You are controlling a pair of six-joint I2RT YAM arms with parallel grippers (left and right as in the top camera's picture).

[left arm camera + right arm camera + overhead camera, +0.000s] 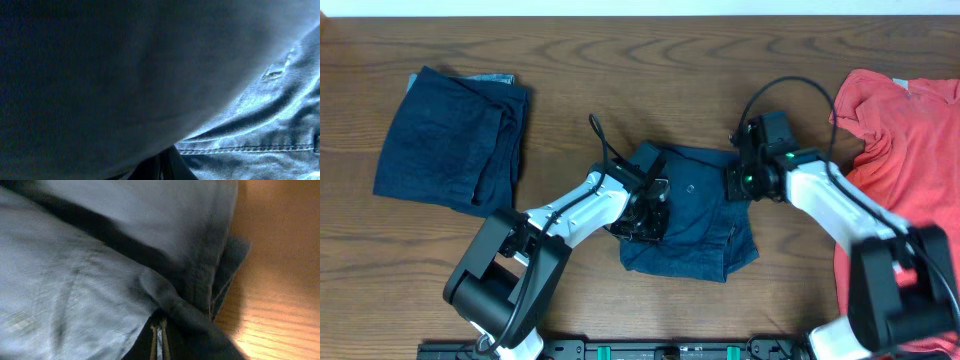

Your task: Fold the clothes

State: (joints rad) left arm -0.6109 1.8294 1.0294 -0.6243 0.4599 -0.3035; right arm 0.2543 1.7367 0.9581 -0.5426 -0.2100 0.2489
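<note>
Shorts (692,225) are lying centrally on the desk (620,60), nearer the front edge. Right gripper (736,182) is pinching their right side. Left gripper is shut at their left side. Both ends should be travelling level, keeping the fold square.

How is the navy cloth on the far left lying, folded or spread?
Folded: the cloth forms a compact rectangle with layered edges showing.

Wooden table (620,60), folded navy garment (450,140), navy shorts (695,215), red cloth (905,150), probably shirt
</note>
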